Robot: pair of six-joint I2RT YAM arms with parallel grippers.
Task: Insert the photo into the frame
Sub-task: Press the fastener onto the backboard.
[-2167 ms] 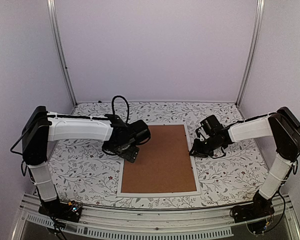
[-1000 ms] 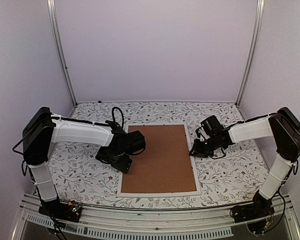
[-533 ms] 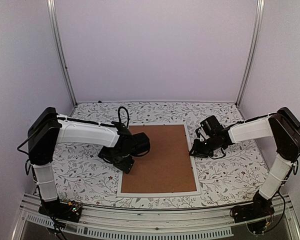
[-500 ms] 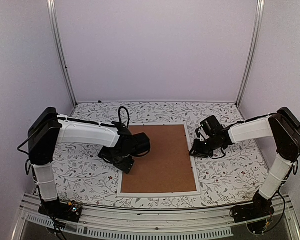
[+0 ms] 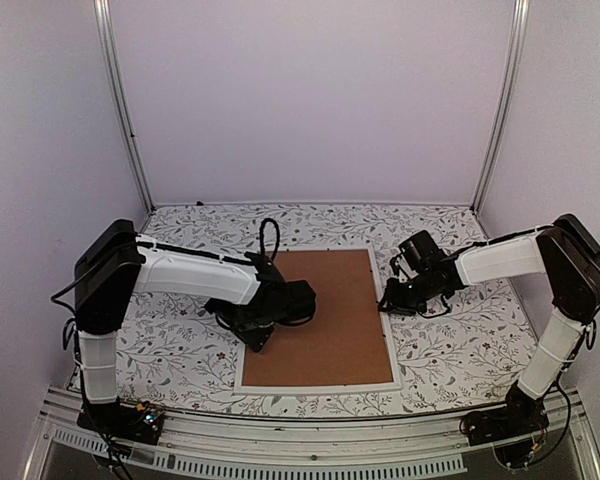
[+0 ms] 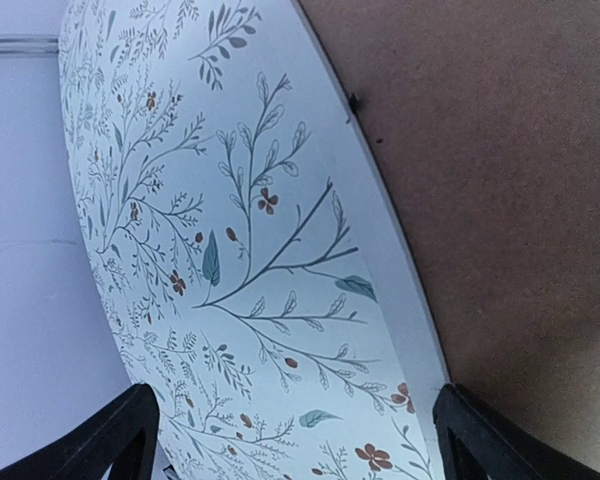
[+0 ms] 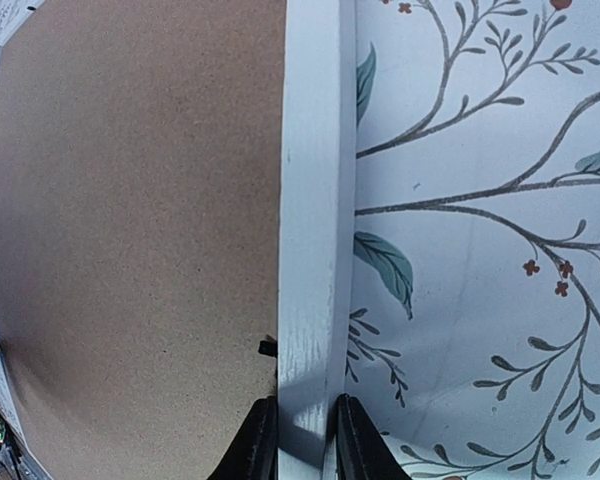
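The frame (image 5: 320, 388) lies face down mid-table (image 5: 460, 340), reaching toward the near edge, and is filled by a brown backing board (image 5: 330, 310). The photo is hidden, presumably under the board. The right gripper (image 7: 307, 425), nearly closed, seems to pinch the frame's right rim, while the left gripper (image 6: 300, 440) gapes empty over the left rim. Judging by this, the closing-up step is in hand, and next the board needs pressing and fastening at its rim.

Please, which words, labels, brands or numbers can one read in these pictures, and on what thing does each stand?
None can be read. The frame, the brown backing board and the table cover carry no writing; the cover shows only printed leaves and flowers.
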